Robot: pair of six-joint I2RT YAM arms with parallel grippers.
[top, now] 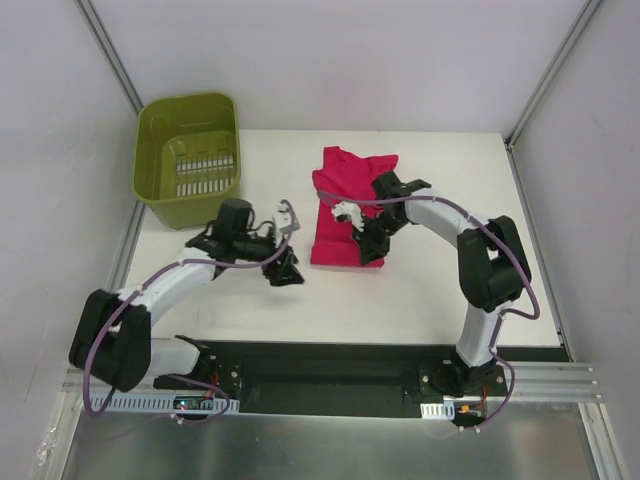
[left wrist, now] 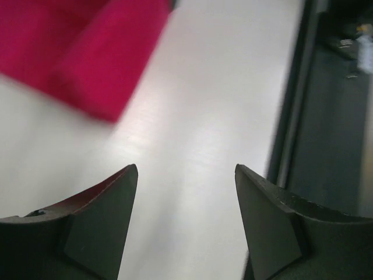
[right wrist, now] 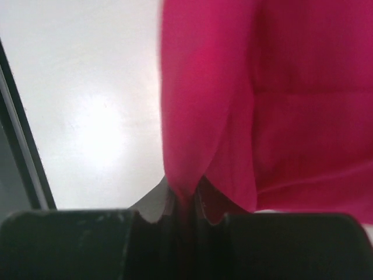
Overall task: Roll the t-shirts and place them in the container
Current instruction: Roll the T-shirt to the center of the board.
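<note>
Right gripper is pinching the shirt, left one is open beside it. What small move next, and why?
Probably slide the left gripper over to the near left edge of the t-shirt and close. Its jaws stand open over bare table, while the right gripper pinches fabric.

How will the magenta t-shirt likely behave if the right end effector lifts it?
Probably floppy: the t-shirt lies in soft folds and bunches where the right end effector pinches it, so the rest would likely drape. Thin cloth, so pushed it would probably wrinkle rather than slide whole.
</note>
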